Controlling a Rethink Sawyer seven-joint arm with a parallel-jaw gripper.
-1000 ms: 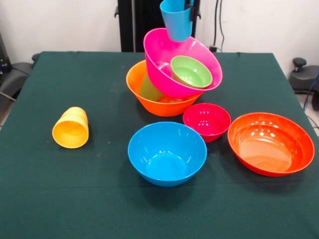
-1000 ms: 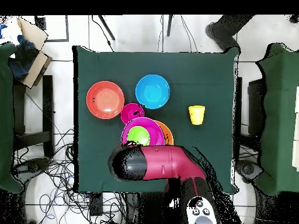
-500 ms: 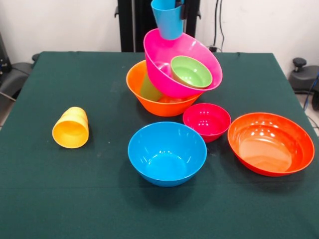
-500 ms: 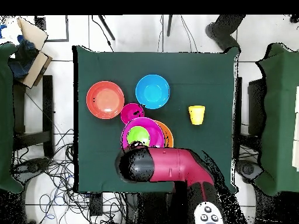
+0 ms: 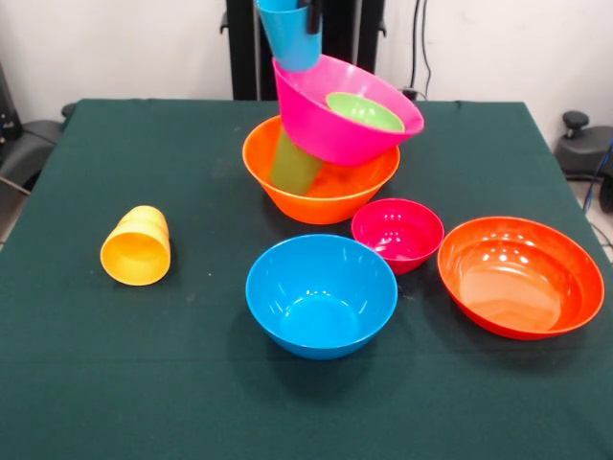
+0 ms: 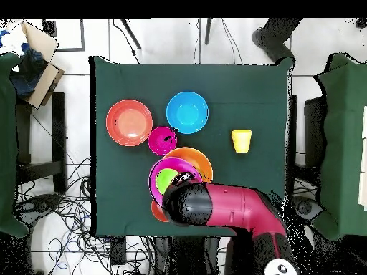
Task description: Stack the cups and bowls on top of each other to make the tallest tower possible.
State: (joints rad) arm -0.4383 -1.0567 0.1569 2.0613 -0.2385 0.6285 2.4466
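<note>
The blue cup (image 5: 290, 34) hangs at the top edge above the tilted pink bowl (image 5: 335, 120) of the tower, seemingly pinched by the gripper (image 5: 308, 11), so the next move probably calls for a gentle, centred placing, over the dark green table (image 5: 115, 364) by white walls.

Your worktop (image 5: 115, 383) carries a pile at centre far: the largest bowl (image 5: 326, 196) holds an upright cup (image 5: 292, 165) and a tilted bowl (image 5: 330, 134), with a small bowl (image 5: 364, 110) inside that. The raised cup (image 5: 289, 38) hangs in the gripper (image 5: 292, 14) over the pile's far-left rim. Near of the pile stand a medium bowl (image 5: 321, 295), a little bowl (image 5: 397, 233) to its right, and a wide bowl (image 5: 520, 276) furthest right. A toppled cup (image 5: 137, 246) lies well left.
</note>
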